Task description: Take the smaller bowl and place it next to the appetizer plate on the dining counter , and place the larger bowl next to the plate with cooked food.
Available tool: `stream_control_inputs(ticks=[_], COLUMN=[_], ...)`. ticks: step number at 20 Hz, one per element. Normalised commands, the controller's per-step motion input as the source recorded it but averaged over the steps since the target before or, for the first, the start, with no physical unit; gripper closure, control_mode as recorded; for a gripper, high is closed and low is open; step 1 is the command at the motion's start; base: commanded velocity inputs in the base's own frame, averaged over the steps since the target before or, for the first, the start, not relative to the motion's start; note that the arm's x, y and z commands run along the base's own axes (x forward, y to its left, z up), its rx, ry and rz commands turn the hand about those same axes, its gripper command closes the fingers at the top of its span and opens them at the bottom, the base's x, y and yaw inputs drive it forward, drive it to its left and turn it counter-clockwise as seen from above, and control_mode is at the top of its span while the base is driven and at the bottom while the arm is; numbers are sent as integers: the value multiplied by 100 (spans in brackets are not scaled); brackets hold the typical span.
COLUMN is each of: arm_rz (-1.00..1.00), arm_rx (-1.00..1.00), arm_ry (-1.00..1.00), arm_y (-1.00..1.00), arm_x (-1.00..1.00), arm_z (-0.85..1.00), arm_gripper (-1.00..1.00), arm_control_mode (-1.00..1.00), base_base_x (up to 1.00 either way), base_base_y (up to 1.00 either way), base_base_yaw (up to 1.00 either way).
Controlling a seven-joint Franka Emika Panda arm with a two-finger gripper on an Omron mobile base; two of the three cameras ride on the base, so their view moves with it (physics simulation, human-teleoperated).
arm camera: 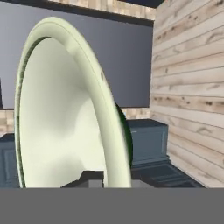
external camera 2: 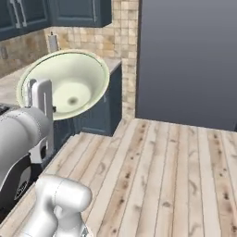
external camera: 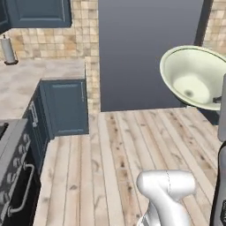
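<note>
I have the pincer [arm camera: 105,179] clenched on the rim of the larger bowl [external camera: 194,77], its jaws drawn in as far as they go with only the thin wall of the bowl between them. From the hand camera one dark fingertip [arm camera: 89,178] sits against the pale inside of the bowl, and the rim runs up and away from it in a tall arc.

The bowl [external camera 2: 69,83] is off any surface, carried in the air and held roughly upright, so its greenish inside faces up, in sight of my base cameras. It hangs above the wooden floor [external camera: 132,150], out in front of the arm [external camera 2: 28,134].

Taking the blue cabinet [external camera: 64,106] as my mark: in the left base view the bowl is well to its right and higher. The worktop [external camera: 31,77] lies on top of that cabinet, well apart from the bowl.
</note>
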Motion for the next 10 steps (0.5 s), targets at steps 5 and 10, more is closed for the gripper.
stream_control_inputs(ticks=[5, 10], arm_rz=[0, 0], arm_rx=[0, 0], arm_ry=[0, 0], arm_y=[0, 0], arm_x=[0, 0], arm_z=[0, 0], arm_gripper=[100, 100], arm_control_mode=[100, 100], base_base_x=[25, 96], base_base_y=[-13, -12], base_base_yaw=[-80, -41])
